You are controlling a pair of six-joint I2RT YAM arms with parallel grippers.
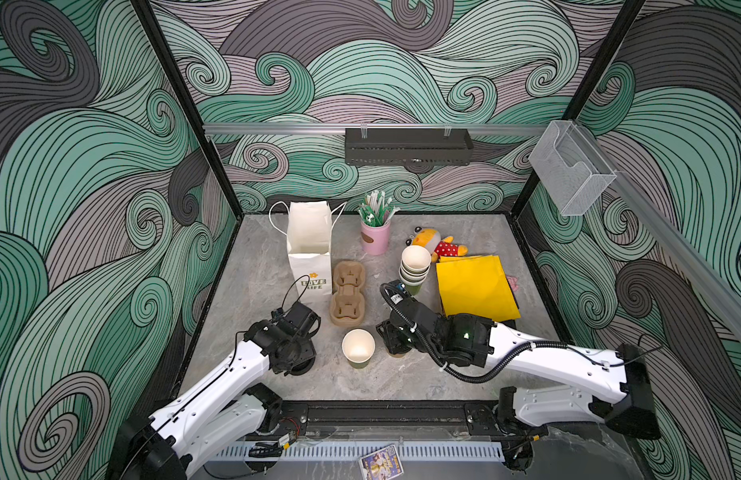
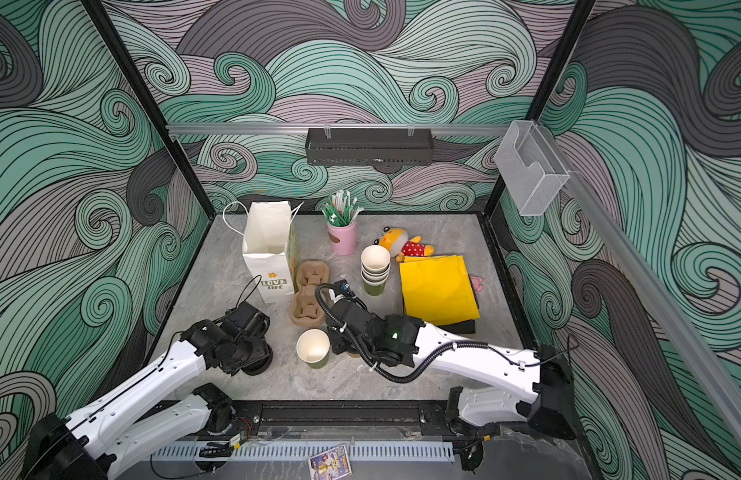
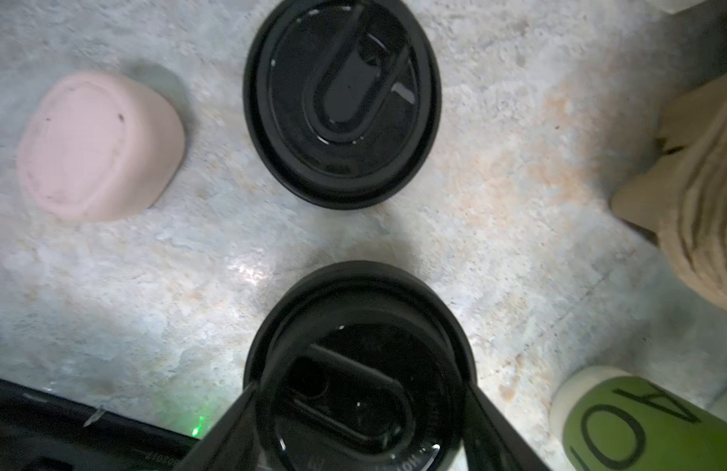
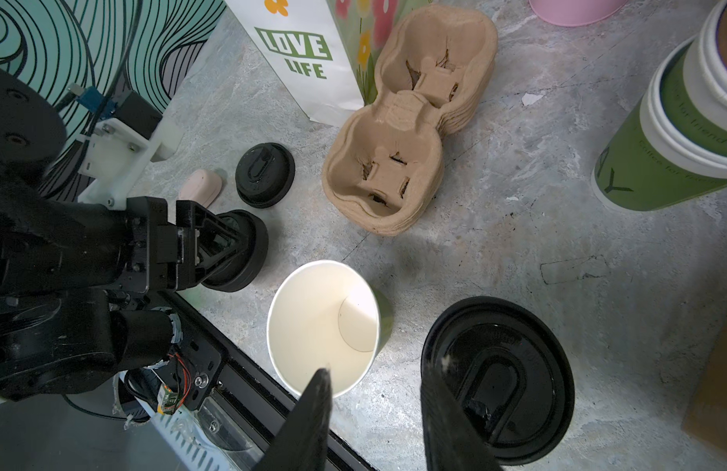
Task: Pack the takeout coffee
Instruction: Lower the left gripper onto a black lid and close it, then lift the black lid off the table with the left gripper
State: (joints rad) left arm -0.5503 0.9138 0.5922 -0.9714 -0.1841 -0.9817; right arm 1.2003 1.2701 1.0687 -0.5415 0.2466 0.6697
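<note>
The green cup stands open and lidless near the table's front. Right of it stands a cup capped with a black lid, with a sliver of brown showing under my right arm. My right gripper hangs open between the two cups, one finger over the lid's edge, nothing between the fingers. My left gripper is shut on a black lid atop a short lid stack, one finger on each side. Another loose lid lies just beyond.
A white paper bag stands open at the back left, with brown pulp cup carriers beside it. A stack of lidless cups, a pink straw holder, a plush toy and a yellow folder fill the right. A small pink case lies by the lids.
</note>
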